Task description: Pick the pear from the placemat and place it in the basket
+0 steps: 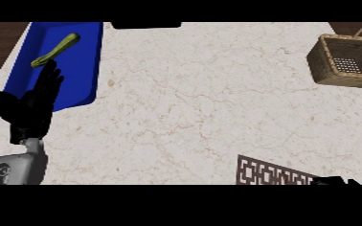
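While the pale marbled worktop (198, 100) filled most of the view, one blue placemat (78, 52) was seen at its far left corner. One long green item (56, 50), narrower than a pear, lay on it. One wicker basket (338, 62) stood well right of the placemat, cut by the edge. The left robot hand (39, 100) was held with straight fingers over the placemat's near edge, holding nothing. Whether the right robot hand (336, 181) was open could not be told. A brown fretwork panel (272, 175) sat beside it.
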